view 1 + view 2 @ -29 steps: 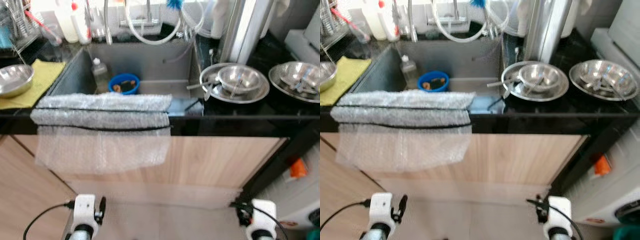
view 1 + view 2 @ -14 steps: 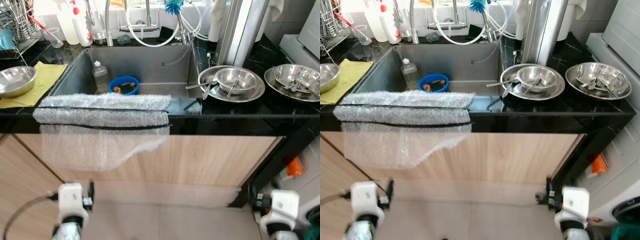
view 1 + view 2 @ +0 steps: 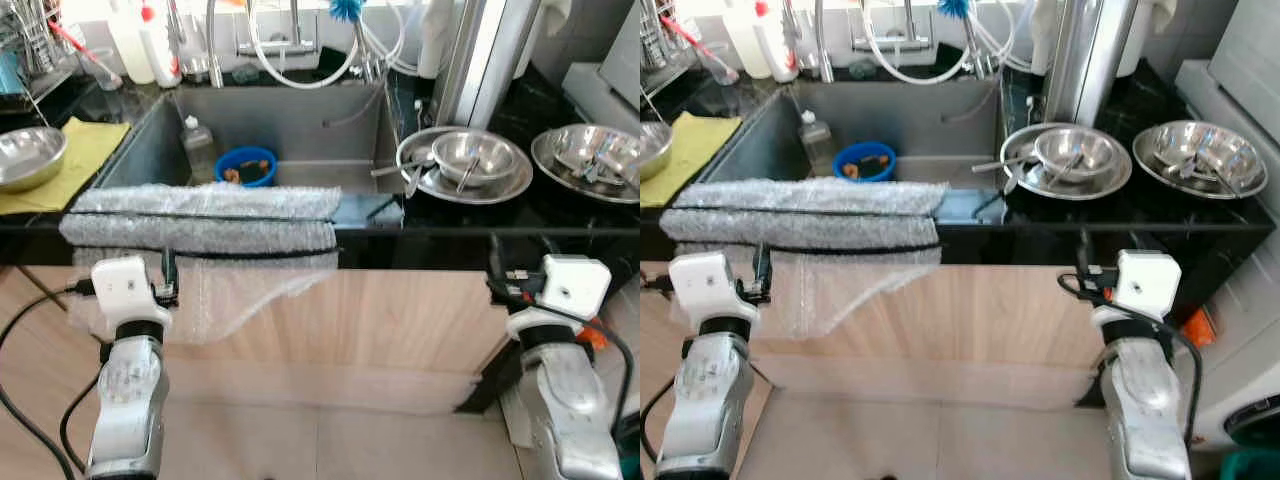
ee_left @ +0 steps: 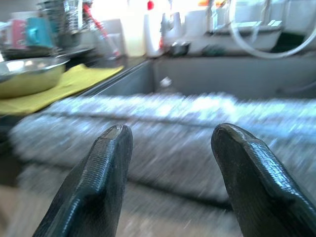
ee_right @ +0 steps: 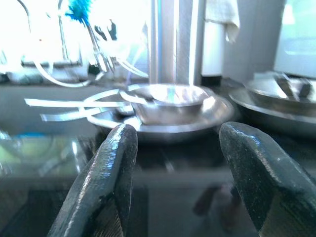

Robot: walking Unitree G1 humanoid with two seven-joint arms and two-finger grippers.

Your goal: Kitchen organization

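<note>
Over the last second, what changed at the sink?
Both arms rose from just below the counter to counter height: the left gripper, open, faces the bubble wrap; the right gripper, open, faces the steel bowl. Nothing was grasped. The wrap, bowls and blue bowl stayed put.

Both arms are raised in front of the bench (image 3: 470, 232), wrists about level with its front edge. Left claw (image 4: 170, 148) and right claw (image 5: 178, 148) each point at it, fingers spread apart, holding nothing.
</note>
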